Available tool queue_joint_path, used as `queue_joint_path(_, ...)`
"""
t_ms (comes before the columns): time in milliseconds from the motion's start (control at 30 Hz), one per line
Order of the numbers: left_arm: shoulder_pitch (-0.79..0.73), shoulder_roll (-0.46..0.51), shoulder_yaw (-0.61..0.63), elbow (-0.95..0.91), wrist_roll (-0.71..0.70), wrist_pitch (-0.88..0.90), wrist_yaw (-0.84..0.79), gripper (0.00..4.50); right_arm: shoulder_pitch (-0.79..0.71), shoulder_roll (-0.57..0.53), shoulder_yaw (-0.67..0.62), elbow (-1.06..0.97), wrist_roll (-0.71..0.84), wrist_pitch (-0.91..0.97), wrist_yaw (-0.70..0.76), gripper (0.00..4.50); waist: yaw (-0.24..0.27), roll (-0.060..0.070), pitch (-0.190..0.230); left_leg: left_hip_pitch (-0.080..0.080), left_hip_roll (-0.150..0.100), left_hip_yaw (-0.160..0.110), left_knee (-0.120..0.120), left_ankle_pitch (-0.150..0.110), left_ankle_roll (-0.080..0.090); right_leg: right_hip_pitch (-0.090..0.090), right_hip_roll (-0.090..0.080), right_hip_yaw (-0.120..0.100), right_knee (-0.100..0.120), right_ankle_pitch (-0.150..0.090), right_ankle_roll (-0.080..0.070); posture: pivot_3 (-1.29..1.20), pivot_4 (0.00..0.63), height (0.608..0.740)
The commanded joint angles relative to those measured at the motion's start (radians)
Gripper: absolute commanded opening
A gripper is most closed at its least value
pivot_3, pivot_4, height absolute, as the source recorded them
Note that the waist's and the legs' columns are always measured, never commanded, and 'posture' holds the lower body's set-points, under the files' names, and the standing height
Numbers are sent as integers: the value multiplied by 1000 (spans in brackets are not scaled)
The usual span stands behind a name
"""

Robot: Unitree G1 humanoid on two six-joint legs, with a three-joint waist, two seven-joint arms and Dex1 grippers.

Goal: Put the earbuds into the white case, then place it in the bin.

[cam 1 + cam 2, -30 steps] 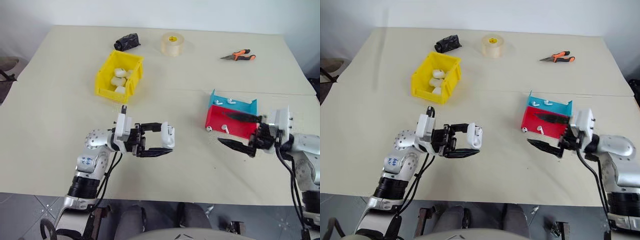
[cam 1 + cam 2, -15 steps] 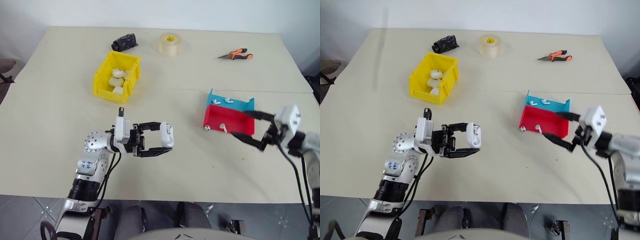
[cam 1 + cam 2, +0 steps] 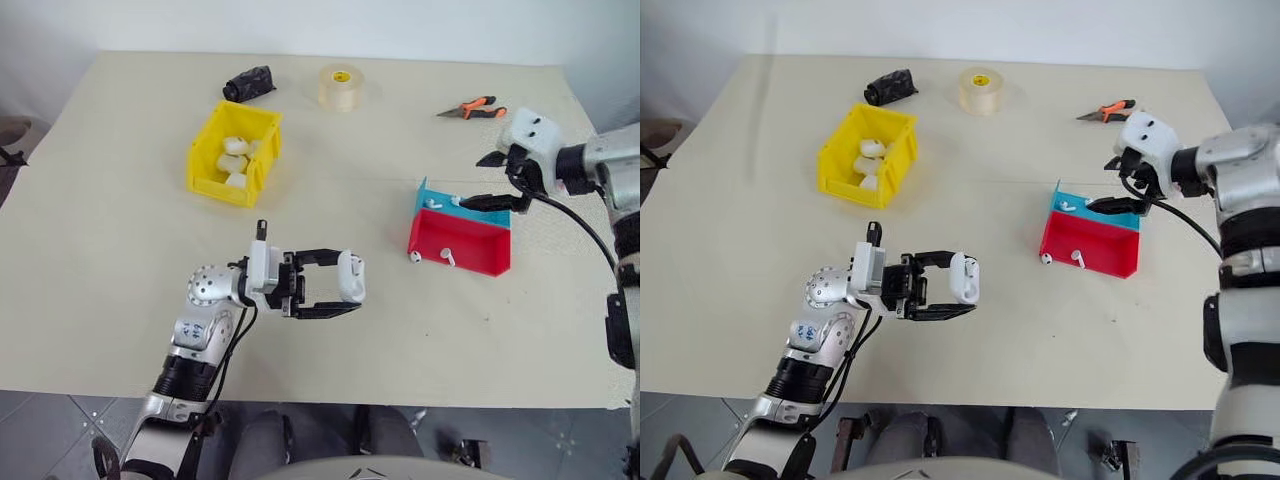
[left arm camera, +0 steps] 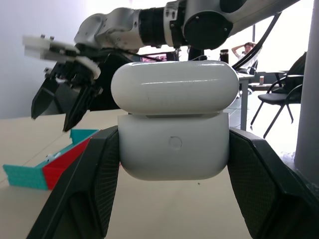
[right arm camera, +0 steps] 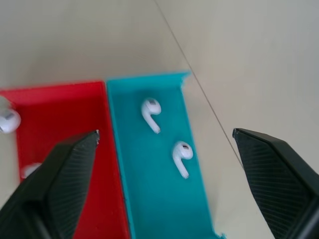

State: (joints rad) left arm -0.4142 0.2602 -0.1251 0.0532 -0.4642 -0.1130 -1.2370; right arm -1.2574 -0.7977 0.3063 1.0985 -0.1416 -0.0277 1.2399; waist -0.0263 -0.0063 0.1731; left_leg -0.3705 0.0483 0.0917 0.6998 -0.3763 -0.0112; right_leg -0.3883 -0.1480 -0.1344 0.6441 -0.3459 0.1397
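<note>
Right gripper [image 3: 497, 180], its fingers spread wide with nothing between them, has swung forward in the last second from the near side of the red tray [image 3: 470, 245] to hang over the blue tray [image 5: 149, 174] behind it, and its wrist view looks straight down on two earbuds [image 5: 151, 114] lying loose on the blue floor. That reads as the start of a pick: one earbud has to be pinched and carried across to the case. Left gripper [image 3: 345, 292] is pinching the white case [image 3: 350, 277] in the air, well to the near left of the red tray, having drifted only slightly toward it; in its wrist view the lid sits a little raised and offset over the body, though whether it is properly open I cannot tell. More small white earbuds lie at the red tray's near edge. Well to the far left of the red tray, the yellow bin [image 3: 205, 172] already holds several white cases. A tape roll [image 3: 342, 86], a black bundle [image 3: 250, 81] and orange-handled pliers [image 3: 472, 107] lie beyond the trays, clear of both arms. The blue tray's walls and the earbuds' small size look like the main trouble for the reach.
</note>
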Motion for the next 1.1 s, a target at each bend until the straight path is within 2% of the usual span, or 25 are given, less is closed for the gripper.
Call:
queue_joint_path(33,-7,-8,-5,-22,5,-23,11,2806,-62,27,30,120,-93,-88,-75,4492,-6,0,0,0,0,0,0,0,0,0,0,0,0,0,0,0,150,740)
queue_joint_path(300,16,7,1,-66,7,-18,48,2806,-89,122,23,216,-155,-122,-135,4492,-22,0,0,0,1,0,0,0,0,-1,0,0,2,0,0,0,150,740)
queue_joint_path(467,34,23,0,-99,2,-7,69,2806,-86,154,16,230,-173,-117,-120,4492,-27,0,0,0,1,-1,0,0,0,-1,0,0,3,0,0,0,150,740)
queue_joint_path(933,19,38,-2,-119,-5,20,88,2806,-102,152,36,240,-247,-80,-29,4492,-29,1,0,0,1,-1,0,0,0,-1,0,1,3,0,0,0,150,740)
queue_joint_path(1100,14,30,-2,-119,-3,19,95,2806,-99,163,29,242,-257,-59,-39,4492,-30,1,0,0,1,-1,0,0,0,-1,0,1,3,0,0,0,150,740)
